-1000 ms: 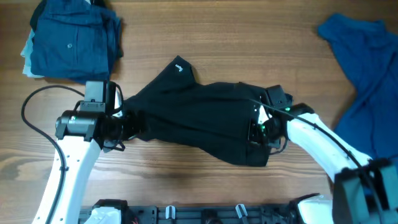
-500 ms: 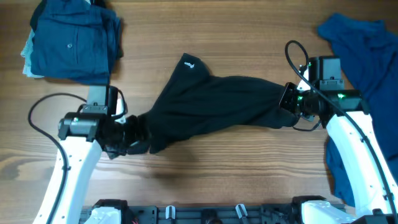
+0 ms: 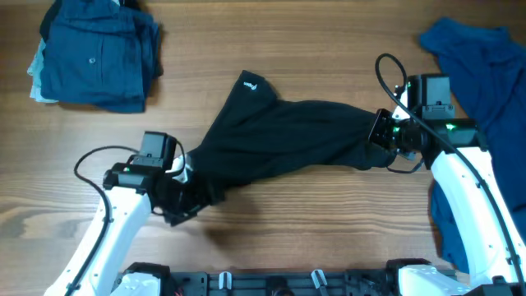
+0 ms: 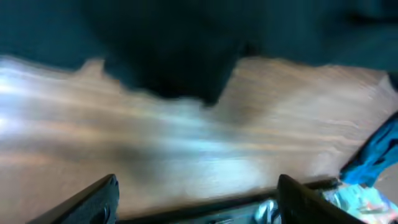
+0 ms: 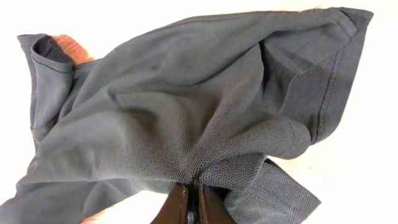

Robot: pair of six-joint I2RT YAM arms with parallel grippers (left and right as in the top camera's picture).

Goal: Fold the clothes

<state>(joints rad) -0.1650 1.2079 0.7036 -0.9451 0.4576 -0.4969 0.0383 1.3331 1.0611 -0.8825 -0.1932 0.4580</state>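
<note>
The black garment [image 3: 288,140] lies stretched slantwise across the table's middle, its small white label [image 3: 249,85] at the back corner. My right gripper [image 3: 380,141] is shut on its right end; in the right wrist view the fingers [image 5: 193,202] pinch a bunched fold of the dark fabric [image 5: 186,106]. My left gripper [image 3: 185,196] is at the garment's front left end. In the blurred left wrist view that gripper [image 4: 199,199] stands open over bare wood, with the black cloth [image 4: 168,56] lying beyond the fingertips.
A folded navy pile [image 3: 94,53] sits at the back left with a paler blue piece [image 3: 36,78] under it. A brighter blue garment [image 3: 485,99] lies spread along the right edge. A black rail [image 3: 271,281] runs along the front edge.
The right gripper pulled the black garment's end right and back, stretching it out, then held still. The left arm has shifted right and towards the front edge.
</note>
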